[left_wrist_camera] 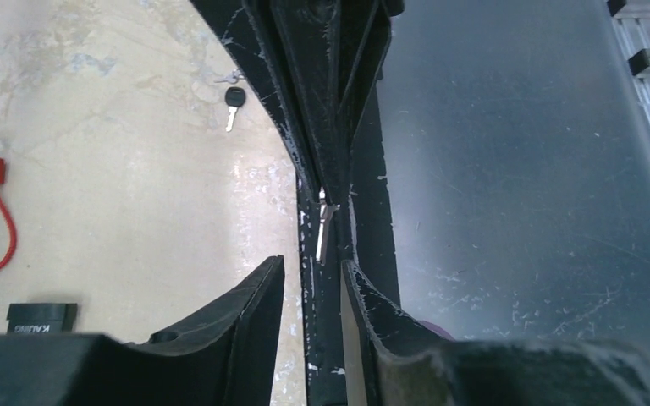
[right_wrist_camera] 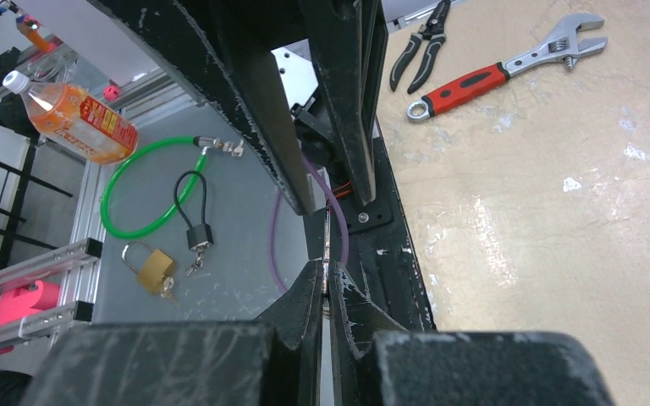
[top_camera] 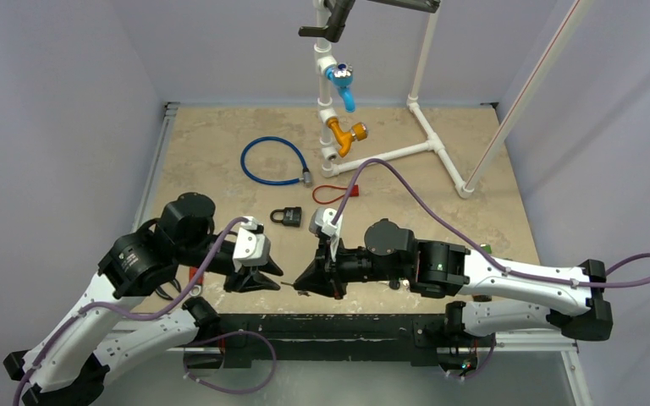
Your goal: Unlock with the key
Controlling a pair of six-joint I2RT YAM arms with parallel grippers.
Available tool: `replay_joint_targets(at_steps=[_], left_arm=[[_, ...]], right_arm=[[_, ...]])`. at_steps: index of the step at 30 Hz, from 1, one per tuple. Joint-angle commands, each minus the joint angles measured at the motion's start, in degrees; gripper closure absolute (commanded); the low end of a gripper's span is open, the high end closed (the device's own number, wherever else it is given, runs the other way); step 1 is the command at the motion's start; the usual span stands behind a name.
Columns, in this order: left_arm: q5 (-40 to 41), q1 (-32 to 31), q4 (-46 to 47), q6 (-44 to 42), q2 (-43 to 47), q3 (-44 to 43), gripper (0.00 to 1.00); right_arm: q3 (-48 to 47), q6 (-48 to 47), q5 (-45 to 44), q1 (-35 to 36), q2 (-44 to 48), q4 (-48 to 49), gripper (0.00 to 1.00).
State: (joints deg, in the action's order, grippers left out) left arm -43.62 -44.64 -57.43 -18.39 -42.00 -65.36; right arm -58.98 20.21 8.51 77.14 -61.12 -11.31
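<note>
High above the table [top_camera: 440, 203] near edge, two grippers meet; left gripper [left_wrist_camera: 311, 264] fingers parted, right gripper [right_wrist_camera: 327, 275] clamped on the key [left_wrist_camera: 324, 233]; padlock [top_camera: 287, 216] lies well apart; key likely light, rigid, slick; grasp its flat head.

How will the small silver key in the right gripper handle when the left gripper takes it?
The small silver key looks thin, flat metal: probably stiff and light. Only its narrow blade pokes from the shut right gripper, so it may pivot or slip when the open left gripper pinches it. If dropped, it would likely lie flat, not roll.
</note>
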Motion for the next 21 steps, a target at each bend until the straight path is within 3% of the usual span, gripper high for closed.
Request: replay_joint_targets(at_steps=[1, 10, 13, 21], left_arm=[[-6.0, 0.17, 0.29, 1.3, 0.05, -1.18, 0.68], [-6.98, 0.12, 0.13, 1.52, -1.16, -1.43, 0.58], [-4.74, 0.11, 1.5, 1.74, -1.08, -0.26, 0.58], [-1.79, 0.16, 3.43, 1.88, -0.85, -1.03, 0.99]], right_arm=[[-2.33, -0.46, -0.1, 0.18, 0.96, 2.18, 1.0], [-4.49, -1.65, 0.39, 0.12, -0.95, 1.82, 1.0], [-4.97, -1.73, 0.53, 0.16, -1.18, 1.93, 1.0], [-5.27, -1.84, 0.25, 0.11, -1.54, 1.28, 1.0]])
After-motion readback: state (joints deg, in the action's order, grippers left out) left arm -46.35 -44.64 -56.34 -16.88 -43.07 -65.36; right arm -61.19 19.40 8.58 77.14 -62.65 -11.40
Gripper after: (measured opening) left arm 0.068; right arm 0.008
